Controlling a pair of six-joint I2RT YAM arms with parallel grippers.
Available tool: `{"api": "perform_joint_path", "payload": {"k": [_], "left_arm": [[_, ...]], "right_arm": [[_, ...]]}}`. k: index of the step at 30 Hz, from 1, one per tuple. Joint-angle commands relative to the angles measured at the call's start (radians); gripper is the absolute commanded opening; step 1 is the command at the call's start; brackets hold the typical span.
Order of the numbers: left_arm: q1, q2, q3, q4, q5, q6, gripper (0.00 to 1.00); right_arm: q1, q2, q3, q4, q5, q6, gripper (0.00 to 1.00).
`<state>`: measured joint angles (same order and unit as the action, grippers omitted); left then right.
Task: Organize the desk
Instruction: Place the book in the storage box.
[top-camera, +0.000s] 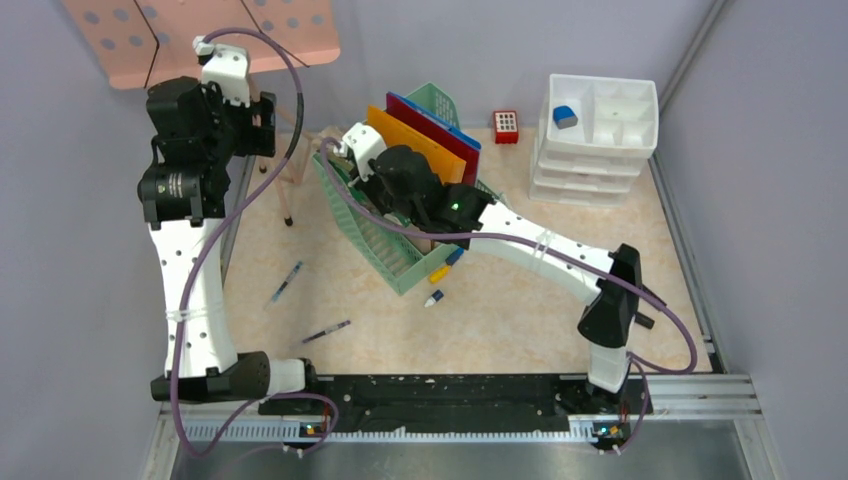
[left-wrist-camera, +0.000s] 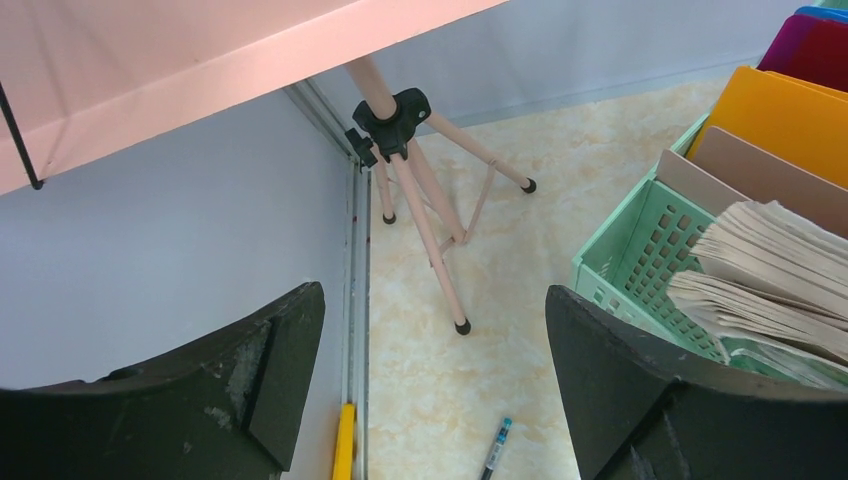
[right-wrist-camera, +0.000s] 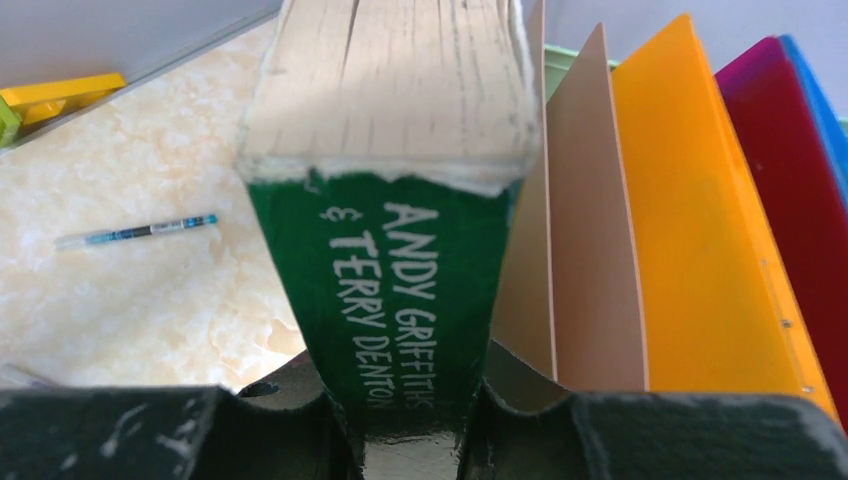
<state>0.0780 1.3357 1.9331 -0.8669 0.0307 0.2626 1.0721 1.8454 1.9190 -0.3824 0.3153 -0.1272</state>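
The desk (top-camera: 520, 300) is a beige marble-patterned top. My right gripper (right-wrist-camera: 410, 410) is shut on the spine of a green book (right-wrist-camera: 400, 290) marked "Andy Griffiths & Terry Denton", page edges pointing away. In the top view, that gripper (top-camera: 385, 190) holds the book at the left end of a green basket (top-camera: 385, 255), beside a tan divider (right-wrist-camera: 590, 230) and an orange folder (right-wrist-camera: 690, 230). My left gripper (left-wrist-camera: 432, 300) hangs open and empty, raised at the far left (top-camera: 262, 125) by the wall. Below it are bare desk and a pen (left-wrist-camera: 495, 450).
Two pens (top-camera: 285, 282) (top-camera: 327, 332) lie left of the basket; markers (top-camera: 440, 272) (top-camera: 433, 298) lie at its front corner. A pink music stand (top-camera: 200, 35) with tripod legs (left-wrist-camera: 400, 120) stands back left. White drawers (top-camera: 595, 140) and a red block (top-camera: 506, 126) sit at the back right.
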Motion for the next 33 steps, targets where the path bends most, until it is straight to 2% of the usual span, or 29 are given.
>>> {"api": "perform_joint_path", "payload": {"k": [1, 18, 23, 33], "left_arm": [[0.004, -0.037, -0.026, 0.055, -0.014, 0.011, 0.86], [0.005, -0.062, -0.078, 0.085, -0.02, 0.027, 0.87], [0.005, -0.073, -0.089, 0.084, -0.01, 0.028, 0.87], [0.005, -0.084, -0.113, 0.104, -0.016, 0.023, 0.87]], "right_arm": [[0.007, 0.012, 0.082, 0.102, 0.034, 0.052, 0.0], [0.005, 0.097, 0.095, 0.101, 0.055, 0.111, 0.0], [-0.036, 0.106, 0.075, 0.117, 0.02, 0.144, 0.0], [-0.081, 0.098, -0.159, 0.323, -0.121, 0.172, 0.0]]}}
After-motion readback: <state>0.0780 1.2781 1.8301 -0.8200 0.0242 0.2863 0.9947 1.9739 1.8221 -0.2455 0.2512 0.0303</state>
